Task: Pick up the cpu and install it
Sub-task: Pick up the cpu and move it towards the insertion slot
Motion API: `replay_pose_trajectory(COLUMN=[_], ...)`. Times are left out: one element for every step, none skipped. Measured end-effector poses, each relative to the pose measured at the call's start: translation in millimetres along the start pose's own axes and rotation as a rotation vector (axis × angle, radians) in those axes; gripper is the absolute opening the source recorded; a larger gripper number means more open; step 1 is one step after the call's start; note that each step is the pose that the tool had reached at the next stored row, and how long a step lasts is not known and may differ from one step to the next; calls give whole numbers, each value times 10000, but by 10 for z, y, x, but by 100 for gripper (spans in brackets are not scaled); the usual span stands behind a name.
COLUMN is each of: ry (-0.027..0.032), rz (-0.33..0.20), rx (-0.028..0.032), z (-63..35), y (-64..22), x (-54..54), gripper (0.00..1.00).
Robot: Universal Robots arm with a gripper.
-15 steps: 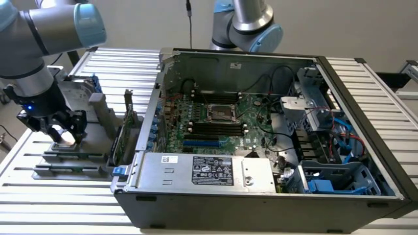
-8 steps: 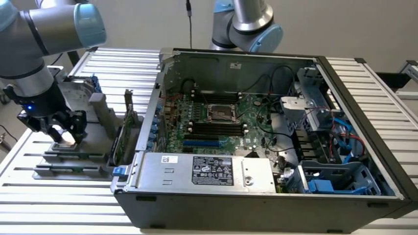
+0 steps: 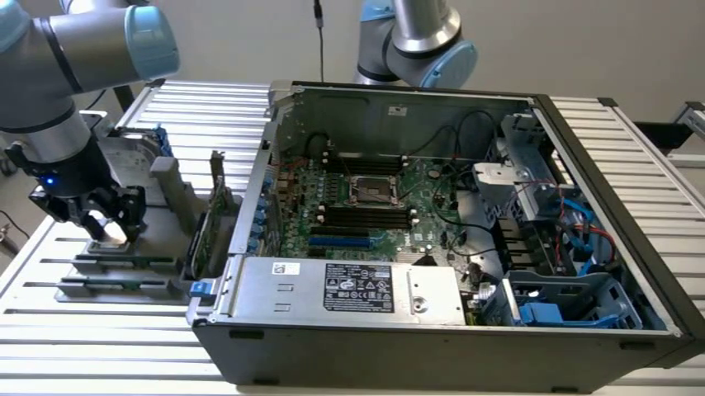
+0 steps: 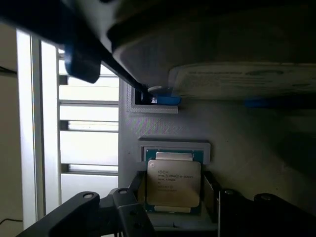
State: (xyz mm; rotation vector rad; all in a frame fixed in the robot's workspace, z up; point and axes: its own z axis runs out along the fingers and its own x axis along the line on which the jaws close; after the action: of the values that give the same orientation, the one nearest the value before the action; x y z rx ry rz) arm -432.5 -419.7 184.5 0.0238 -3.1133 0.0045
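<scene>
tool [image 3: 105,237] [image 4: 174,198]: low over the grey fixture [image 3: 124,266] [image 4: 247,163] on the desk [image 3: 99,330], at the exterior view's left of the open computer case [image 3: 441,351] | state: fingers [image 4: 211,192] spread, flanking the cpu [image 4: 174,183] | cpu: flat in fixture recess, metal top up

arm [image 3: 78,41]: silver tubes | lt-blue jnt caps | blk gripper [image 3: 105,227], blue LED

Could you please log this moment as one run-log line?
gripper: directly over cpu | cpu: seated in grey holder | computer case: open
</scene>
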Motion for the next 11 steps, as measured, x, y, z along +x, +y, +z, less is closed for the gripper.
replay_pose_trajectory(ry=[2,3,5,6,6,5,3,2,4,6,5], rz=[0,0,0,0,0,0,0,-1,-1,-1,-2], rx=[-3,-6,-9,-14,-20,-27,-35,-41,-44,-48,-54], z=[0,0,0,0,-1,-1,-3,-5,-10,-15,-18], y=[0,0,0,0,0,0,0,0,0,0,0], x=[0,0,0,0,0,1,0,0,0,1,1], gripper=[55,55,55,55,55,55,55,55,55,55,54])
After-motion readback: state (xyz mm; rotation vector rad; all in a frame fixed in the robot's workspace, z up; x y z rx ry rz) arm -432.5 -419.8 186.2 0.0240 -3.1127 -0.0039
